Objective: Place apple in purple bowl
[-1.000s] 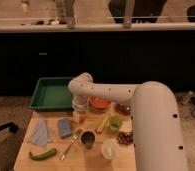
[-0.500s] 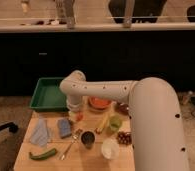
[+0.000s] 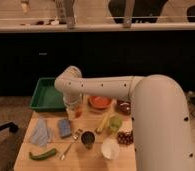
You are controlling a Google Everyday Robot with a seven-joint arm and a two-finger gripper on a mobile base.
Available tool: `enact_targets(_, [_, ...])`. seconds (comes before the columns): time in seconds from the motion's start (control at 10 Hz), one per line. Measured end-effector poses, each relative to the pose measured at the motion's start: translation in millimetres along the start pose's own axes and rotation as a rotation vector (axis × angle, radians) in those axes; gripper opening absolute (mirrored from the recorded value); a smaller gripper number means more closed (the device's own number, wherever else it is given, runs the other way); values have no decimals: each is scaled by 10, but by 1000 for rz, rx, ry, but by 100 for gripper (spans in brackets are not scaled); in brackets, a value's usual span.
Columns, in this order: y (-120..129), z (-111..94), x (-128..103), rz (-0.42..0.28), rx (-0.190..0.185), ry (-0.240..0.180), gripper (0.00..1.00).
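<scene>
The apple [image 3: 78,113] shows as a small orange-red shape at my gripper, raised above the wooden table [image 3: 93,160], just left of the orange bowl. My gripper [image 3: 73,107] hangs from the white arm directly above and against the apple, partly hiding it. The purple bowl [image 3: 123,106] is dark and glossy. It sits to the right of the orange bowl, half covered by my arm.
A green tray [image 3: 47,94] lies at the back left. An orange bowl [image 3: 100,102], a banana [image 3: 102,124], a green cup [image 3: 114,123], a metal cup [image 3: 87,138], a white cup [image 3: 110,148], grapes [image 3: 125,137], a blue sponge [image 3: 65,127], a cloth [image 3: 40,134] and a green vegetable [image 3: 42,155] crowd the table.
My arm's wrist and gripper have risen, staying near the tray's right edge.
</scene>
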Motion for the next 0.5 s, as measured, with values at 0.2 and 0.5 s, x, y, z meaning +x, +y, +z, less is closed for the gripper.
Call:
enact_targets(0.2, [71,-107,-24,-8,-21,-9,0])
enact_targets(0.5, [245,-329,-197,-4,-41,-16,0])
